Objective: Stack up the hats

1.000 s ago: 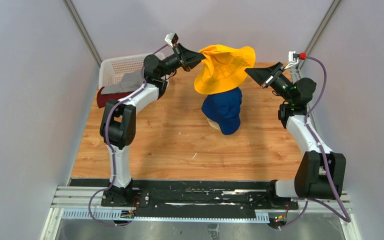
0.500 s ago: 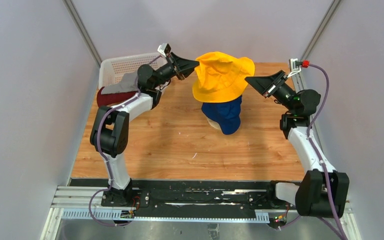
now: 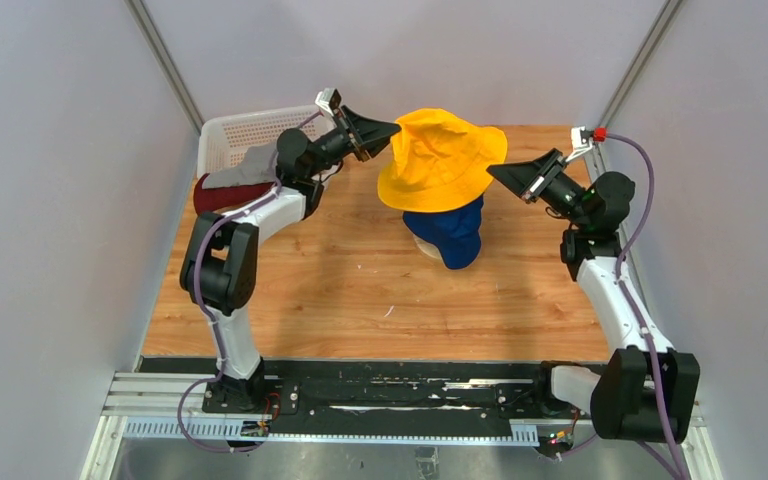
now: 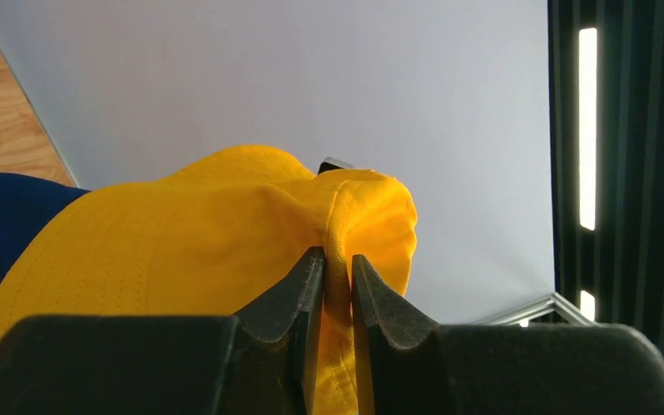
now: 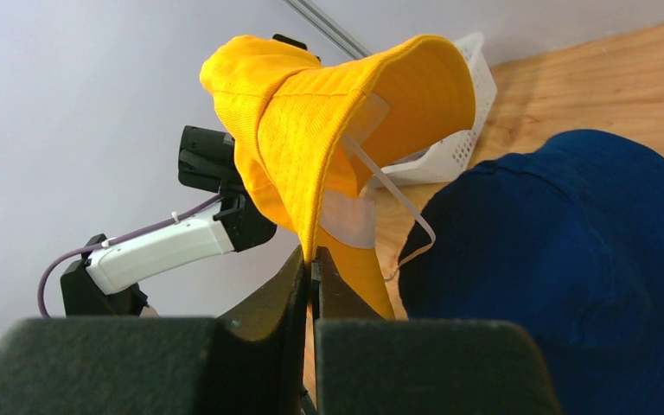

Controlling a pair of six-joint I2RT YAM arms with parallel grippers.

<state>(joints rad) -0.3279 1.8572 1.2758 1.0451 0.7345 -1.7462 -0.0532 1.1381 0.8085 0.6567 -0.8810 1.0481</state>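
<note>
Yellow bucket hat over navy hat, floppy brim tight in right claw, slack between parted left claw

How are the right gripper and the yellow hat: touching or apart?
Touching. The right wrist view shows the right gripper shut on the brim edge of the yellow hat, with no gap.

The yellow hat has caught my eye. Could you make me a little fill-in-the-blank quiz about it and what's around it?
1. Below the yellow hat sits a second hat, whose colour is ____.
2. The right gripper pinches the yellow hat by its ____.
3. The white basket stands at the far ____ corner of the table, as seen from above.

Missing words: blue; brim; left.
</note>
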